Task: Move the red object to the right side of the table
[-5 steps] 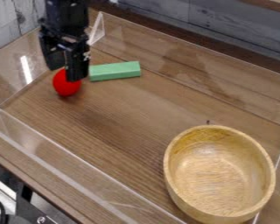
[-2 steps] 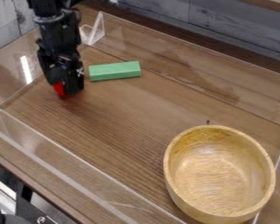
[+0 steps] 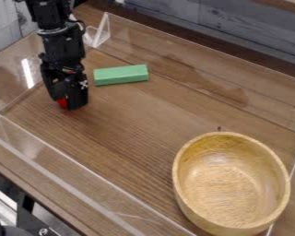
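Observation:
The red object (image 3: 73, 101) lies at the left of the brown wood-grain table (image 3: 150, 124); only its lower edge shows. My black gripper (image 3: 65, 91) has come down right over it and stands open, its fingers on either side of the toy. The arm hides most of the red object, so I cannot tell whether the fingers touch it.
A green rectangular block (image 3: 121, 75) lies just right of the gripper. A round light wooden bowl (image 3: 179, 171) stands at the front right. Clear acrylic walls (image 3: 64, 171) edge the table on all sides.
The gripper has moved slightly left and down onto the red object, which now shows far less than before. The jaws stayed open.

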### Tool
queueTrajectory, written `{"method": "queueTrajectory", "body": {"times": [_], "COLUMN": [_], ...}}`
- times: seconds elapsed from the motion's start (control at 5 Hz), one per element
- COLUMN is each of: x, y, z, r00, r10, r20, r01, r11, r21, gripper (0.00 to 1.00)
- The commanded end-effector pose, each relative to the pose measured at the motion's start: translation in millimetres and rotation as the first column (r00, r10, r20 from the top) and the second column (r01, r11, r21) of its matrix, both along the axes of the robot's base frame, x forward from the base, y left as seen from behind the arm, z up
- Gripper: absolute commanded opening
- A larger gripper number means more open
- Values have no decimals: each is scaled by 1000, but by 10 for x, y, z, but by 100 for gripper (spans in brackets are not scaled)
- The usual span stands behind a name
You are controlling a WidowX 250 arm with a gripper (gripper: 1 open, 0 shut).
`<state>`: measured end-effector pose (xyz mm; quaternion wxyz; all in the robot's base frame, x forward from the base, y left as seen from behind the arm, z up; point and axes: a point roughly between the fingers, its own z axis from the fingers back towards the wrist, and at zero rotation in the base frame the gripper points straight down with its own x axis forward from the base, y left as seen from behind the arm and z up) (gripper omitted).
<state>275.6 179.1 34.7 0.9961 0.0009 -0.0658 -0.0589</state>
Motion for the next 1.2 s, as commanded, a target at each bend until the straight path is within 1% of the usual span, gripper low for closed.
{"method": "queueTrajectory", "body": {"times": [0.0,0.6,1.0], "x": [82,216,303], "y": [58,73,70], "z": [44,25,48], "r00": [999,996,993], "r10": [-3,-4,-5], "r20": [40,90,120], "r01": [3,2,3], "r11": [1000,1000,1000], "r21": [18,20,17], "gripper": [100,100,100]}}
